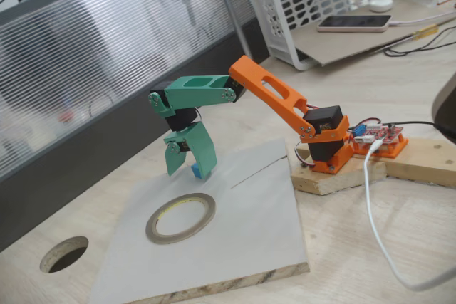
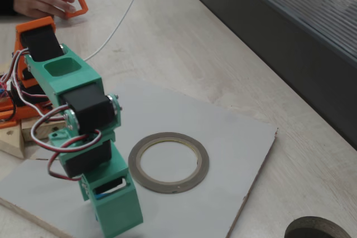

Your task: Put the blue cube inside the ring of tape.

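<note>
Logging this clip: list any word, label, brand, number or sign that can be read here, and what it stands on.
None can be read in either fixed view.
Red circuit board beside the arm's base: any print is too small to read.
Phone by the white basket: screen shows no legible text.
Ring of tape, blue cube and the gripper: plain, unmarked.

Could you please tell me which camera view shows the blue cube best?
The fixed view from across the table shows it best: the blue cube sits at the tips of the gripper, above the grey board. In the other fixed view the green gripper body covers it.
</note>
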